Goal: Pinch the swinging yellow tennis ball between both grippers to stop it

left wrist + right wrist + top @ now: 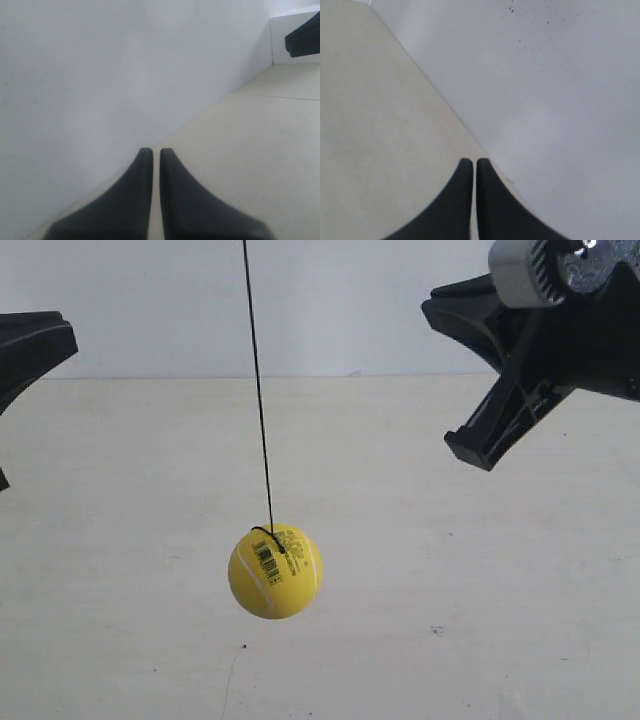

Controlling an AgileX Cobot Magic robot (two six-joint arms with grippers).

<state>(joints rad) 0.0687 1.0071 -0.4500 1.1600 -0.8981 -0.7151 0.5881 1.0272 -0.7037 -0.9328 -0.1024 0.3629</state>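
Visible only from the exterior: yellow tennis ball [275, 571] hanging free on a black string [258, 390] above the bench [450, 570]. From the wrists only: left claw [155, 150] clenched, right claw [474, 161] clenched, jaws almost touching, empty.

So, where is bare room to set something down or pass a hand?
The table is bare either side of the yellow tennis ball. A hand passes between it and the gripper at the exterior view's left or the gripper at the exterior view's right. Only the string obstructs.
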